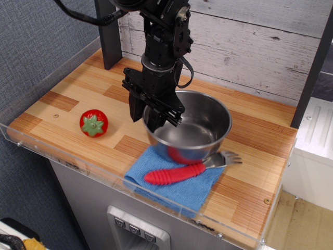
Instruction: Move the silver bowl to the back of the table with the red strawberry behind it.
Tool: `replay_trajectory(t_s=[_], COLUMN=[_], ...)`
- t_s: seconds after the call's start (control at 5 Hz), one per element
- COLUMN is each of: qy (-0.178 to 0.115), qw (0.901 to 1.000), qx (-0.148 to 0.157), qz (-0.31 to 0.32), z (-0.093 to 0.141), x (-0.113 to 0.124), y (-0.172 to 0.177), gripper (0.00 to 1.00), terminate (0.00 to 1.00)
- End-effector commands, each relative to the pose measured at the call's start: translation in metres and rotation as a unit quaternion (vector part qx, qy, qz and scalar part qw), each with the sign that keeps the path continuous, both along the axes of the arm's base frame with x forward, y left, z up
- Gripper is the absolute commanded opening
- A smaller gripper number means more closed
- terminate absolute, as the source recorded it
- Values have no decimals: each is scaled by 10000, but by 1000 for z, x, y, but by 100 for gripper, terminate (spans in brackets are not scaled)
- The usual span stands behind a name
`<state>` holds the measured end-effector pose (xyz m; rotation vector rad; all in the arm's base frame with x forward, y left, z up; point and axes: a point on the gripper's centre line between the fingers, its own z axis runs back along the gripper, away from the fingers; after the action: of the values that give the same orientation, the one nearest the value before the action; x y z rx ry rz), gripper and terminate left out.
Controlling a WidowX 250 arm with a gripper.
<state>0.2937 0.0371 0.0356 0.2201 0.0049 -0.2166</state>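
While the pincer (148,109) straddles the near-left rim of the silver bowl (190,125), one finger inside the wall and one outside, its fingers look to be closing on the rim, not yet pinching the bowl. The bowl sits toward the front right of the bench (67,112), its base on the back edge of a blue cloth (179,185), with a red-handled fork (179,172) lying on the cloth just in front. The red strawberry (93,123) rests near the front left corner, well apart from the bowl. Risks from here, as a judgement: a thin rim grip on slick steel could slip and let the bowl tilt or drop; dragging the bowl rather than lifting it could pull the cloth and fork along; and the bowl may end up behind the strawberry instead of in front of it. No brand, label or writing can be read anywhere in view.
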Motion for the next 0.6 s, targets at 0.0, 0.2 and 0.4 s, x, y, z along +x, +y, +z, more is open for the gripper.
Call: replay_trajectory(t_s=[0.0, 0.2, 0.4], qy=[-192, -244, -332], qw=[9994, 9987, 9982], qx=[-48, -129, -183], qz=[-268, -425, -466], z=[14, 18, 23], x=[2, 3, 2], y=[-8, -15, -18], gripper=[0, 0, 0], terminate=[0, 0, 0])
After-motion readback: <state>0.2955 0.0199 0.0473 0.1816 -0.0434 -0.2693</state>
